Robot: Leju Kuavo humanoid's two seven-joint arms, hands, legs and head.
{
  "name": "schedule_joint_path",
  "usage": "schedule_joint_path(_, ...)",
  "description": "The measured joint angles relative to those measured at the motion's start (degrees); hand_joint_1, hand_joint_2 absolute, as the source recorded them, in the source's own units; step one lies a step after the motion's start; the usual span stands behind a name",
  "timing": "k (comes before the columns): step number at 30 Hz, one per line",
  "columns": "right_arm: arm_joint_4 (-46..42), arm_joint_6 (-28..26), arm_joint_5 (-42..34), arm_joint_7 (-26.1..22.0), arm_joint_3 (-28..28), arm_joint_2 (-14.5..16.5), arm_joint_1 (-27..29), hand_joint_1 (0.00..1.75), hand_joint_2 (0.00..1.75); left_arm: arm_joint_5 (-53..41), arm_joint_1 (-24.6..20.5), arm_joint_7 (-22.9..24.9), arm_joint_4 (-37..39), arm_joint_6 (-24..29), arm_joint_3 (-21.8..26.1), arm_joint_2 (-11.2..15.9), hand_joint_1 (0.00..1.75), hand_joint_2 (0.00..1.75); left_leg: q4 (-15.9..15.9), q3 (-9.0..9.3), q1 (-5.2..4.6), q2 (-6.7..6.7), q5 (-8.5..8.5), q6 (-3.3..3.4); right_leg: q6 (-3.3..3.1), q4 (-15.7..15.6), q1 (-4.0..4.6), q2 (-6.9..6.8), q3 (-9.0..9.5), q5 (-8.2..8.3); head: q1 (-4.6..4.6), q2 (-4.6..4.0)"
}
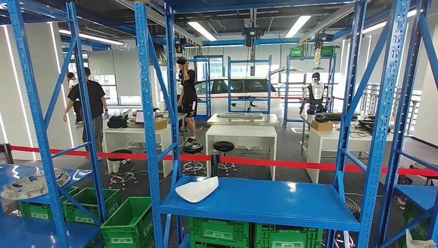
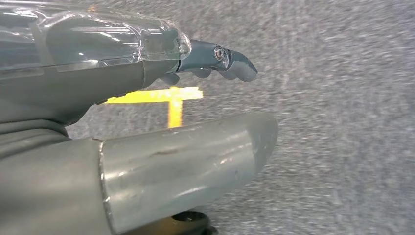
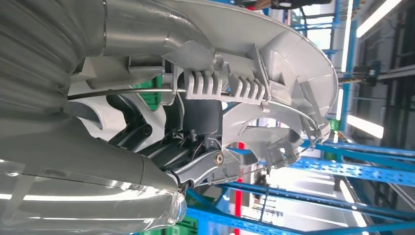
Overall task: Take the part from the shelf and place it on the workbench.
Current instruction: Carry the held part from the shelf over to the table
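Right robot hand (image 3: 161,142) gripping 1 grey part (image 3: 274,73) (left robot hand (image 2: 147,107) empty, fingers apart); 1 white part (image 1: 197,188) on shelf (image 1: 268,204).

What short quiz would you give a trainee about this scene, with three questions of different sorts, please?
1. True or false: the right hand grips a grey moulded part in its fingers.
2. Choose one: what lies on the blue shelf straight ahead in the head view? A) a white part; B) a cardboard box; C) a black stool.
3. Fill the gap: the left hand holds nothing, and the floor tape beyond it is ____ in colour.

Key: 1 true; 2 A; 3 yellow.
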Motion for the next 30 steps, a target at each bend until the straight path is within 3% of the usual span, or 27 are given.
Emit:
schedule_joint_path(1, 0.1, 0.0, 0.2, 0.3, 0.1, 0.0, 0.0, 1.75, 1.75, 0.0, 0.0, 0.1, 0.0, 0.0, 0.0, 0.0, 0.00, 0.00, -2.8, 2.87, -0.08, -0.03, 1.25, 0.37, 0.08, 0.6, 0.07, -0.01, -1.18, 0.54, 0.00, 0.00)
schedule_joint_path(2, 0.3, 0.0, 0.4, 0.5, 0.2, 0.0, 0.0, 1.75, 1.75, 0.1, -0.1, 0.2, 0.0, 0.0, 0.0, 0.0, 0.00, 0.00, -7.0, 6.53, -0.23, -0.06, 1.35, 0.78, 0.22, 1.2, 0.20, -0.02, -2.15, 0.97, -0.01, 0.02)
schedule_joint_path(4, 0.5, 0.0, 0.8, 0.8, 0.5, -0.1, 0.0, 1.75, 1.75, 0.1, -0.3, 0.2, -0.1, -0.1, 0.0, 0.1, 0.00, 0.00, -14.9, 12.02, -0.51, -0.14, -0.78, 1.38, 0.67, 1.9, 0.31, -0.14, -3.43, 1.88, -0.02, 0.04)
schedule_joint_path(5, 0.5, 0.0, 1.0, 0.8, 0.6, -0.1, 0.1, 1.75, 1.75, 0.1, -0.4, 0.3, -0.1, -0.1, 0.0, 0.1, 0.00, 0.00, -17.1, 13.11, -0.67, -0.19, -1.56, 1.64, 1.00, 2.0, 0.30, -0.22, -3.83, 2.40, 0.00, 0.06)
schedule_joint_path(7, 0.7, 0.0, 1.7, 1.0, 0.7, -0.2, 0.0, 1.75, 1.75, 0.1, -0.2, 0.6, -0.1, -0.2, -0.2, 0.1, 0.00, 0.00, -18.1, 12.48, -0.65, -0.28, -1.09, 2.23, 1.72, 2.0, 0.11, -0.25, -4.49, 3.12, 0.02, 0.03)
schedule_joint_path(8, 0.8, 0.0, 2.4, 1.3, 0.7, -0.4, 0.0, 1.75, 1.75, 0.2, -0.1, 0.8, -0.1, -0.3, -0.3, 0.1, 0.00, 0.00, -18.2, 11.97, -0.57, -0.30, -0.42, 2.59, 2.13, 2.7, -0.01, -0.17, -4.97, 2.37, 0.05, 0.03)
schedule_joint_path(9, 0.9, 0.0, 3.6, 1.7, 0.8, -0.5, 0.0, 1.75, 1.75, 0.2, 0.1, 1.1, -0.1, -0.3, -0.4, 0.1, 0.00, 0.00, -18.3, 11.37, -0.43, -0.31, 0.30, 2.86, 2.55, 4.5, -0.13, -0.07, -5.78, 0.62, 0.05, 0.00)
schedule_joint_path(12, 1.1, 0.0, 8.8, 3.5, 1.4, -0.7, -0.1, 1.75, 1.75, 0.2, 0.3, 1.5, -0.1, -0.4, -0.7, 0.0, 0.00, 0.00, -18.1, 9.16, -0.41, -0.56, 2.19, 3.11, 3.59, 15.2, -0.60, 0.08, -8.76, -6.89, 0.10, -0.01)
schedule_joint_path(13, 1.1, 0.0, 10.1, 4.0, 1.6, -0.7, -0.2, 1.75, 1.75, 0.2, 0.4, 1.6, -0.1, -0.3, -0.8, 0.1, 0.00, 0.00, -18.0, 8.43, -0.42, -0.74, 2.78, 3.04, 3.74, 17.3, -0.69, 0.09, -8.70, -8.02, 0.10, 0.01)
schedule_joint_path(14, 1.1, 0.0, 10.7, 4.4, 1.8, -0.7, -0.2, 1.75, 1.75, 0.3, 0.5, 1.7, -0.1, -0.3, -0.9, 0.1, 0.00, 0.00, -17.9, 7.79, -0.42, -0.99, 3.28, 2.93, 3.77, 17.2, -0.73, 0.15, -7.54, -8.02, 0.09, 0.01)
schedule_joint_path(15, 1.1, 0.0, 11.0, 4.7, 1.9, -0.7, -0.2, 1.75, 1.75, 0.3, 0.6, 1.8, -0.1, -0.3, -1.0, 0.1, 0.00, 0.00, -17.8, 7.23, -0.41, -1.32, 3.70, 2.78, 3.68, 14.8, -0.76, 0.37, -5.25, -7.09, 0.08, 0.01)
schedule_joint_path(17, 1.1, 0.0, 11.2, 4.9, 2.3, -0.7, -0.3, 1.75, 1.75, 0.3, 0.7, 1.8, -0.1, -0.2, -1.0, 0.2, 0.00, 0.00, -17.5, 6.37, -0.48, -2.07, 4.33, 2.39, 3.14, 6.0, -0.86, 2.72, 1.14, -4.71, 0.09, 0.02)
schedule_joint_path(19, 1.1, 0.0, 11.4, 4.9, 2.7, -0.7, -0.3, 1.75, 1.75, 0.3, 0.6, 1.8, -0.1, -0.1, -1.0, 0.2, 0.00, 0.00, -17.2, 5.62, -0.56, -2.95, 4.92, 1.86, 2.41, 0.1, -0.95, 4.92, 4.89, -3.82, 0.06, 0.03)
schedule_joint_path(20, 1.0, 0.0, 11.4, 4.9, 2.9, -0.7, -0.2, 1.75, 1.75, 0.3, 0.6, 1.8, -0.1, -0.1, -1.0, 0.2, 0.00, 0.00, -17.1, 5.26, -0.55, -3.49, 5.23, 1.53, 2.07, -0.6, -0.92, 5.04, 5.23, -3.95, 0.04, 0.03)
schedule_joint_path(22, 1.0, 0.0, 11.4, 4.8, 3.2, -0.6, -0.2, 1.75, 1.75, 0.3, 0.7, 1.9, -0.1, 0.0, -1.2, 0.4, 0.00, 0.00, -16.9, 4.67, -0.47, -4.16, 5.61, 0.88, 1.38, -0.8, -0.93, 3.41, 5.09, -3.51, 0.05, 0.05)
schedule_joint_path(24, 0.9, 0.0, 11.2, 4.6, 3.6, -0.6, -0.3, 1.75, 1.75, 0.3, 1.0, 2.0, -0.1, 0.1, -1.4, 0.7, 0.00, 0.00, -14.3, 3.23, -0.45, -1.97, 3.73, 0.27, 0.62, -1.1, -1.03, 1.62, 4.93, -3.00, 0.02, 0.04)
schedule_joint_path(26, 0.7, 0.0, 11.1, 4.4, 3.9, -0.5, -0.4, 1.75, 1.75, 0.3, 1.2, 1.9, -0.1, 0.1, -1.7, 0.9, 0.00, 0.00, -7.3, 0.04, -0.08, 0.36, -0.53, -0.34, 0.29, -1.0, -0.91, -0.12, 4.46, -2.78, -0.03, 0.04)
schedule_joint_path(27, 0.7, 0.0, 11.1, 4.3, 4.1, -0.5, -0.4, 1.75, 1.75, 0.3, 1.3, 2.0, -0.1, 0.1, -1.9, 1.0, 0.00, 0.00, -3.3, -1.68, 0.17, 0.43, -2.36, -0.63, 0.24, -0.8, -0.84, -1.03, 4.15, -2.74, -0.02, 0.04)
schedule_joint_path(28, 0.6, 0.0, 11.1, 4.3, 4.3, -0.4, -0.5, 1.75, 1.75, 0.3, 1.3, 2.0, -0.1, 0.1, -2.0, 1.0, 0.00, 0.00, -0.6, -2.76, 0.33, 0.37, -3.29, -0.85, 0.23, -0.6, -0.79, -1.90, 3.86, -2.72, -0.01, 0.04)
schedule_joint_path(29, 0.6, 0.0, 11.0, 4.3, 4.6, -0.4, -0.5, 1.75, 1.75, 0.2, 1.5, 2.0, -0.1, 0.1, -2.1, 1.0, 0.00, 0.00, 0.1, -2.77, 0.42, 0.35, -3.12, -0.99, 0.24, -0.4, -0.76, -2.72, 3.61, -2.73, -0.01, 0.04)
schedule_joint_path(30, 0.6, 0.0, 10.9, 4.3, 4.8, -0.3, -0.6, 1.75, 1.75, 0.2, 1.6, 2.0, -0.1, 0.1, -2.3, 1.1, 0.00, 0.00, -1.5, -1.57, 0.49, 0.58, -1.94, -1.03, 0.30, -0.1, -0.74, -3.48, 3.43, -2.76, 0.00, 0.04)
